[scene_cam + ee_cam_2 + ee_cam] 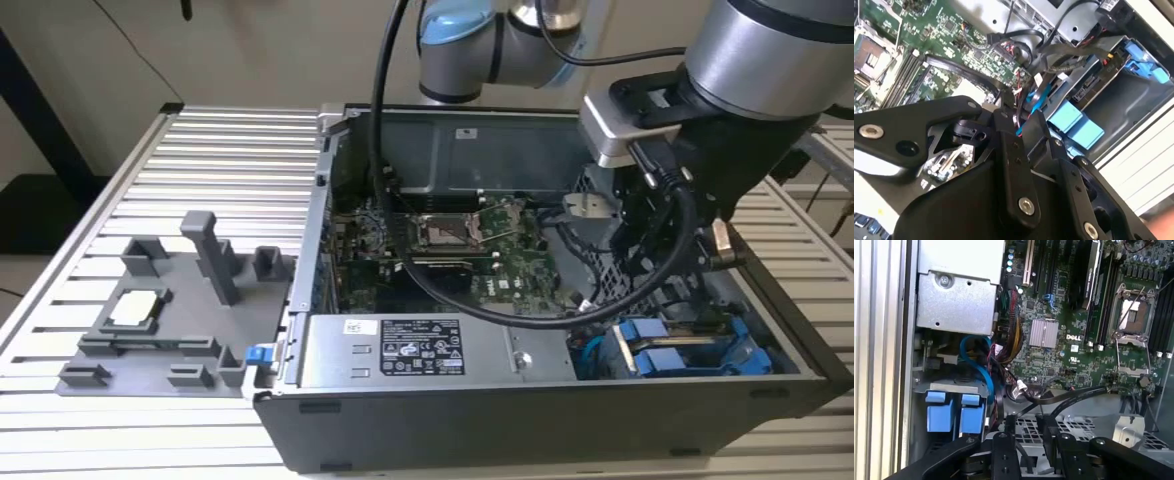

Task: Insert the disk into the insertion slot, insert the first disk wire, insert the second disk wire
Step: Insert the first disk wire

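Two bright blue carrier fronts (956,415) sit side by side in the drive bay at the case's front corner, on the exterior view's right (654,347). I take the disk to be one of them; which one I cannot tell. My gripper (1026,429) hovers near the case's open top beside that bay, over the perforated case panel (1079,427). Its black fingers (1004,120) stand apart with nothing clamped. Black flat wires (1079,392) run past the fingertips, and a blue wire (980,367) loops toward the bay.
The open computer case (534,420) holds a green motherboard (467,250) and a metal power supply box (954,300). My own thick black cable (441,290) loops over the board. A grey fixture (174,310) stands on the slatted table at the exterior view's left.
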Motion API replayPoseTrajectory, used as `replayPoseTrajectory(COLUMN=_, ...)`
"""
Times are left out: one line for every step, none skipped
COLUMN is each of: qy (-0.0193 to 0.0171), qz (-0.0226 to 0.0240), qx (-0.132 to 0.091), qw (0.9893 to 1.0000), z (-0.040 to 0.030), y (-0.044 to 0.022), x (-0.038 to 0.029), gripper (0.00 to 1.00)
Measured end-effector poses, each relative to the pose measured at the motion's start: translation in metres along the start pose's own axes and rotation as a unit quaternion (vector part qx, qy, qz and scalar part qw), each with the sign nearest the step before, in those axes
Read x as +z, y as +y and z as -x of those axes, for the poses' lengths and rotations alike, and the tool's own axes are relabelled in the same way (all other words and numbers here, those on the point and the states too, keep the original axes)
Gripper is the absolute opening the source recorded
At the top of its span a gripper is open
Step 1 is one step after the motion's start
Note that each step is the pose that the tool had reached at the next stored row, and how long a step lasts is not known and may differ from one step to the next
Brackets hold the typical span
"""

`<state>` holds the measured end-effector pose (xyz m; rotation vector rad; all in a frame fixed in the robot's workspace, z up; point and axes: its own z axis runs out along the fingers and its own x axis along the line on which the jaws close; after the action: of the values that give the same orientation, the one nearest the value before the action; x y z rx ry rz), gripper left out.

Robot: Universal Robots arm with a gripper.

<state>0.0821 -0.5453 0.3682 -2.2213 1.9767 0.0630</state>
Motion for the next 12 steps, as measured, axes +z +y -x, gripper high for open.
replayPoseTrajectory(qy=0.0003, qz=-0.0016, qx=0.0, qw=1.0, z=0.0003, y=0.001, x=-0.0013, gripper=0.36)
replayPoseTrajectory(qy=0.0005, qz=-0.0041, qx=-0.001, qw=1.0, z=0.0005, y=0.0021, x=-0.002, gripper=0.36)
replayPoseTrajectory(qy=0.0008, qz=-0.0078, qx=-0.002, qw=1.0, z=0.0008, y=0.0036, x=-0.002, gripper=0.36)
replayPoseTrajectory(qy=0.0013, qz=-0.0129, qx=-0.002, qw=0.9999, z=0.0009, y=0.0052, x=-0.0021, gripper=0.36)
replayPoseTrajectory(qy=0.0021, qz=-0.0198, qx=-0.004, qw=0.9998, z=0.001, y=0.0063, x=-0.0021, gripper=0.36)
replayPoseTrajectory(qy=0.0028, qz=-0.0254, qx=-0.004, qw=0.9997, z=0.0015, y=0.0074, x=-0.0016, gripper=0.36)
replayPoseTrajectory(qy=0.0033, qz=-0.03, qx=-0.005, qw=0.9995, z=0.0021, y=0.0085, x=-0.0011, gripper=0.36)
replayPoseTrajectory(qy=0.0037, qz=-0.0341, qx=-0.006, qw=0.9994, z=0.0026, y=0.0098, x=-0.0003, gripper=0.36)
replayPoseTrajectory(qy=0.004, qz=-0.0369, qx=-0.006, qw=0.9993, z=0.0028, y=0.0112, x=0.0009, gripper=0.36)
replayPoseTrajectory(qy=0.0042, qz=-0.0388, qx=-0.006, qw=0.9992, z=0.003, y=0.0127, x=0.002, gripper=0.36)
replayPoseTrajectory(qy=0.0043, qz=-0.0404, qx=-0.007, qw=0.9992, z=0.0031, y=0.014, x=0.0031, gripper=0.36)
replayPoseTrajectory(qy=0.0045, qz=-0.0418, qx=-0.007, qw=0.9991, z=0.0033, y=0.0153, x=0.0042, gripper=0.36)
